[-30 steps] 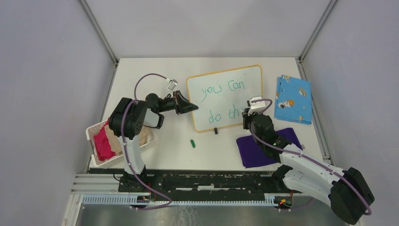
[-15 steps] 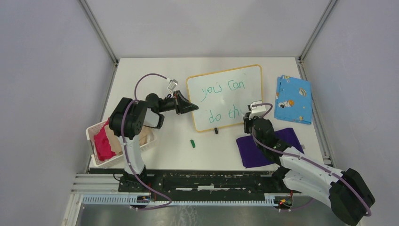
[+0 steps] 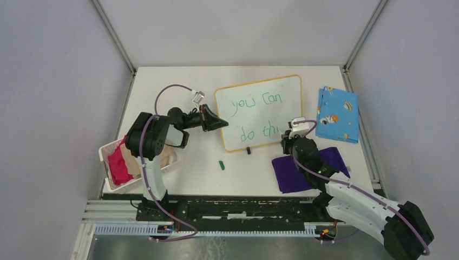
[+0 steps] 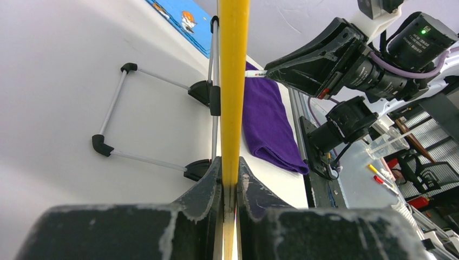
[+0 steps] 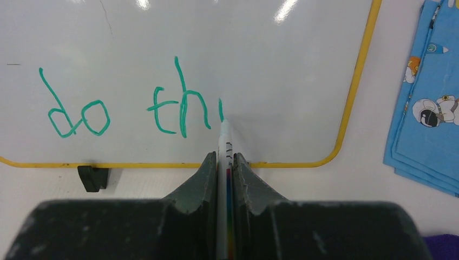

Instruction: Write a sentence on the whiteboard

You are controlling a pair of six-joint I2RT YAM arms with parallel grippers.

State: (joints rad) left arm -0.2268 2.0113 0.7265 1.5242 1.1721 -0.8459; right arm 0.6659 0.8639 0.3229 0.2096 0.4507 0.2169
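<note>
**On the white surface (image 3: 178, 81): board braced, pen at the last word**

Mid-surface, the whiteboard (image 3: 260, 111) stands tilted on its wire stand (image 4: 116, 103). We judge it stiff, light and slick-faced, likely to skid or rock under pen pressure, so the thin yellow rim is the place to hold it. Our left end effector (image 4: 229, 179) is clamped on that rim at the board's left edge.

A purple cloth (image 3: 308, 168) lies just beside the board's near right corner, under our right arm. A blue patterned cloth (image 3: 338, 114) lies further right, and a basket (image 3: 116, 162) of rags sits well apart on the left. None blocks the writing face.

Our right end effector (image 5: 224, 162) grips a slim marker (image 5: 224, 143), its tip touching the board. A small green cap (image 3: 221, 164) lies loose near the board's front edge. The sentence (image 3: 269, 99) reads "you can do th", plus a short stroke.
</note>
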